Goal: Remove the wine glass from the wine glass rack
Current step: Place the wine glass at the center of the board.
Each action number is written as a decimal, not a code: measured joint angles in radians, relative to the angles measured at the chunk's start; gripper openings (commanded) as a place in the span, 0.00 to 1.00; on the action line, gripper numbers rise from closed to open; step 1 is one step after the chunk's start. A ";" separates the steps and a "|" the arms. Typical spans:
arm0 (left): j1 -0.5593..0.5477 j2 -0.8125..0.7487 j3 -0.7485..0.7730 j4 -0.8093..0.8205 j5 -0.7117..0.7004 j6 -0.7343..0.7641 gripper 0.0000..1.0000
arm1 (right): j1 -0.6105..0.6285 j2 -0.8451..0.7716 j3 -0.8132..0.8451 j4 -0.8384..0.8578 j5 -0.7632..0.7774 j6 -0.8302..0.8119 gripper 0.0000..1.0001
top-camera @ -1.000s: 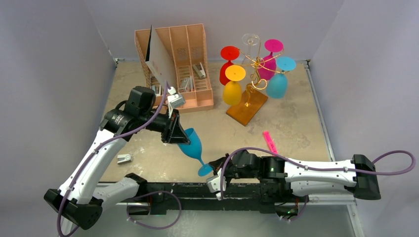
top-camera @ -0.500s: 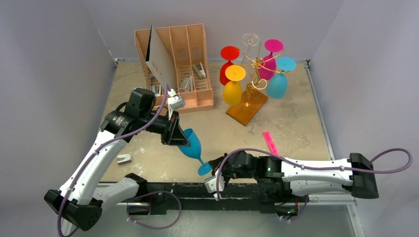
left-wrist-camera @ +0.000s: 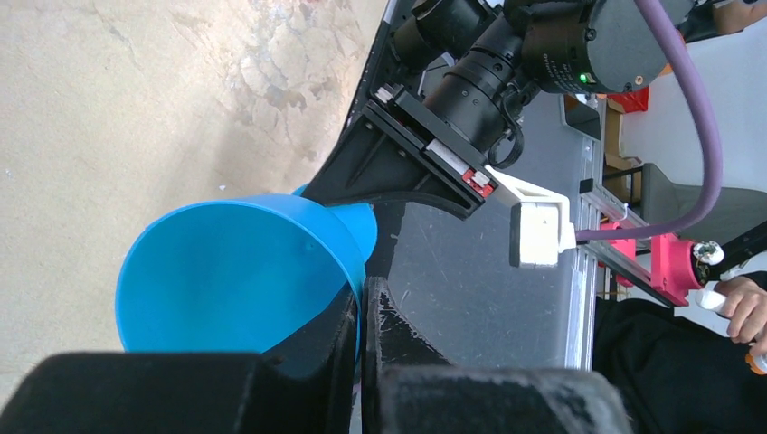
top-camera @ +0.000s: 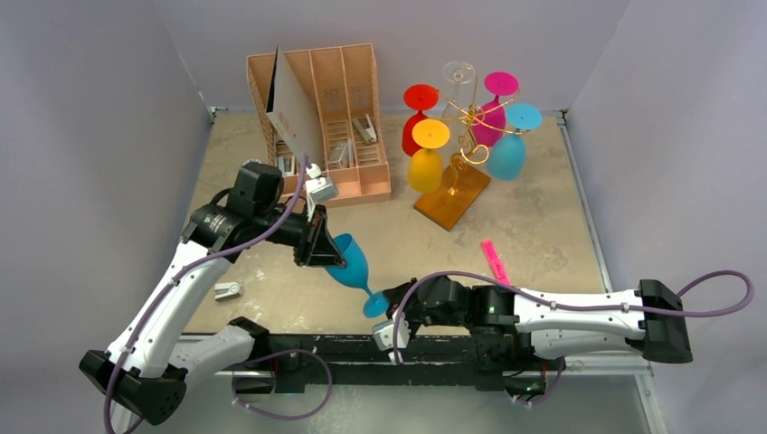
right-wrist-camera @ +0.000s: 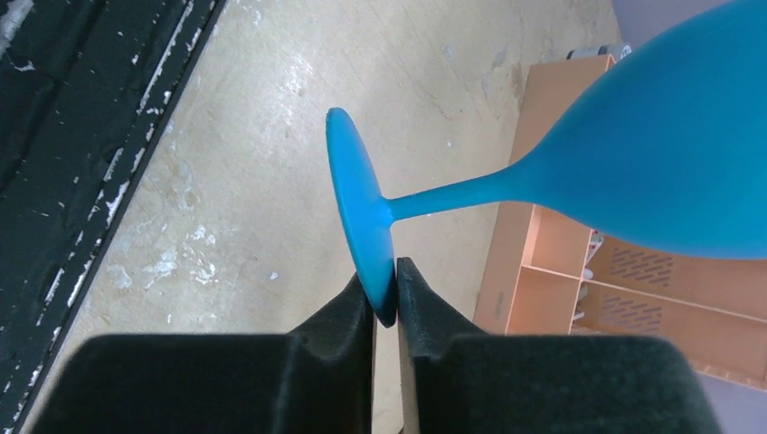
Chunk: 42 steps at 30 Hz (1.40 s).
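Note:
A blue wine glass [top-camera: 353,264] is held tilted above the near middle of the table, off the rack. My left gripper [top-camera: 327,253] is shut on its bowl rim [left-wrist-camera: 357,289]. My right gripper [top-camera: 384,306] is opening at the edge of its round foot [right-wrist-camera: 362,226]. The wine glass rack [top-camera: 466,117], gold wire arms on an orange-brown wooden base [top-camera: 450,194], stands at the back right. Red [top-camera: 418,113], yellow [top-camera: 427,158], magenta [top-camera: 493,113], light blue [top-camera: 511,145] and clear [top-camera: 459,77] glasses hang upside down on it.
A pink-tan slotted file organiser [top-camera: 348,117] with a white sheet [top-camera: 294,104] stands at the back left. A pink marker [top-camera: 494,260] lies right of centre. A small white clip [top-camera: 227,290] lies near the left arm. Walls close in on three sides.
My right gripper has moved a little left at the glass's foot. The glass and left gripper have barely moved.

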 measured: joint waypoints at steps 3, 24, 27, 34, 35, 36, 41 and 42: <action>-0.001 -0.016 0.000 -0.008 -0.009 0.000 0.00 | -0.003 -0.002 0.000 0.003 0.016 0.014 0.38; -0.005 -0.008 -0.047 0.060 -0.763 -0.113 0.00 | -0.008 -0.159 -0.061 0.132 0.121 0.383 0.71; -0.005 0.041 -0.055 0.095 -0.867 -0.116 0.00 | -0.008 -0.166 -0.061 0.145 0.220 0.534 0.78; -0.005 0.166 -0.055 0.174 -1.032 -0.111 0.00 | -0.014 -0.173 -0.013 0.019 0.475 0.892 0.85; -0.004 0.178 -0.055 0.185 -1.049 -0.108 0.00 | -0.020 -0.175 0.002 -0.012 0.490 0.937 0.85; -0.002 0.188 -0.055 0.194 -1.063 -0.106 0.00 | -0.029 -0.177 0.020 -0.050 0.502 0.991 0.85; 0.027 0.221 -0.054 0.227 -1.108 -0.104 0.00 | -0.164 -0.174 0.124 -0.253 0.441 1.237 0.85; 0.036 0.224 -0.054 0.235 -1.110 -0.104 0.00 | -0.204 -0.168 0.142 -0.285 0.418 1.270 0.86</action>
